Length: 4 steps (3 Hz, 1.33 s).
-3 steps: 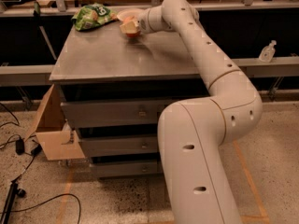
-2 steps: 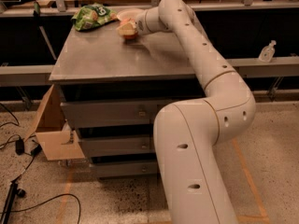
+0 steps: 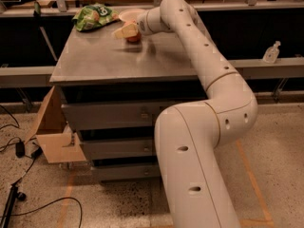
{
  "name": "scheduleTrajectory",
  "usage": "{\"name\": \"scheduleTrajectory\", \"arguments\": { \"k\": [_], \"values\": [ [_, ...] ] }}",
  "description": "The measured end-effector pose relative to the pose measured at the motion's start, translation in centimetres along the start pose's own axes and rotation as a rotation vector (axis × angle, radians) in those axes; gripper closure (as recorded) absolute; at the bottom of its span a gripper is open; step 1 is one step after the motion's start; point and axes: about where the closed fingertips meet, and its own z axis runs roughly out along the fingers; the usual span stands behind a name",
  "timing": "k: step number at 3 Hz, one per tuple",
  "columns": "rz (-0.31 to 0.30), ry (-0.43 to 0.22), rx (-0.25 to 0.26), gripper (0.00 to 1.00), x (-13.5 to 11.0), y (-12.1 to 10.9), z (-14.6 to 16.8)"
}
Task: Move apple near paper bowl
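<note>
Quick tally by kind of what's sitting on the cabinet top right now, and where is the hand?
apple: 1
paper bowl: 1
green snack bag: 1
Total: 3
The hand is at the apple, just in front of the paper bowl and to the right of the green snack bag.

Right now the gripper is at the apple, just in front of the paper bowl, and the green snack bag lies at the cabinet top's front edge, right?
Not quite. In the camera view the green snack bag lies at the back of the cabinet top, beside the paper bowl. The rest holds: the gripper is at the apple, just in front of the bowl.
</note>
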Motion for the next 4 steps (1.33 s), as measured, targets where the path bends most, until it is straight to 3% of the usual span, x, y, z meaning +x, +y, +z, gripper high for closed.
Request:
{"name": "scheduleTrajectory", "arguments": {
  "k": [1, 2, 3, 4],
  "values": [
    [-0.014, -0.015, 0.032, 0.0, -0.5, -1.8, -3.9],
    [-0.039, -0.049, 0.036, 0.0, -0.1, -3.6, -11.3],
    [-0.083, -0.044, 0.096, 0.0, 1.3, -5.3, -20.0],
    [-0.069, -0.014, 0.097, 0.0, 3.3, -5.3, -21.1]
  ]
}}
